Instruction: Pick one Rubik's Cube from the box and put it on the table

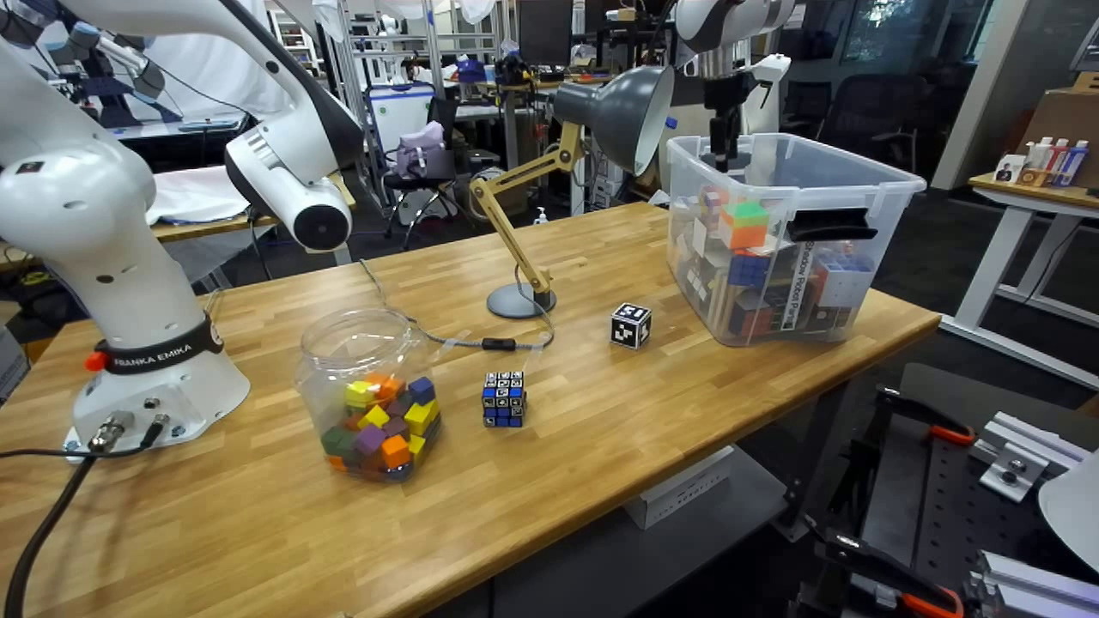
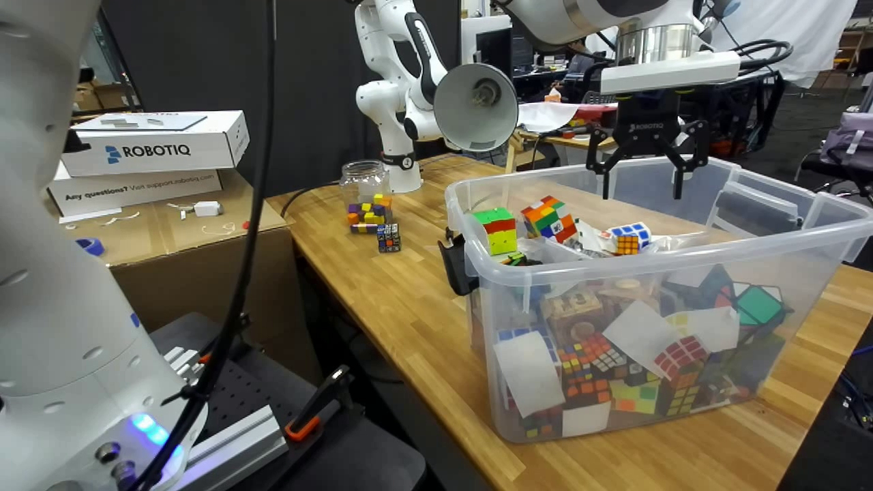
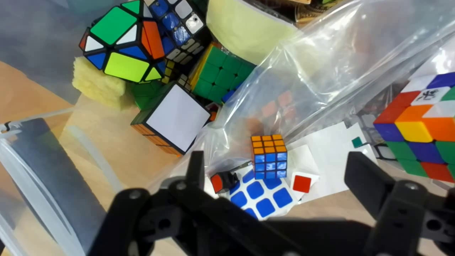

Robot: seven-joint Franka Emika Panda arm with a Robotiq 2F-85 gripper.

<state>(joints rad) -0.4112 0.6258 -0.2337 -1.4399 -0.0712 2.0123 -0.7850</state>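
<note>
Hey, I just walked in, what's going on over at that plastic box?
A robot arm is at the box, its jaws open above what lies inside and gripping nothing. In the wrist view, a small orange-and-blue Rubik's Cube shows between them, lower down. That is probably the one meant to go onto the table, but it is not yet picked up.

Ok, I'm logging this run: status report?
Gripper open over the box. Small orange-and-blue Rubik's Cube inside, ungrasped. Clear plastic film close by, might snag.
</note>
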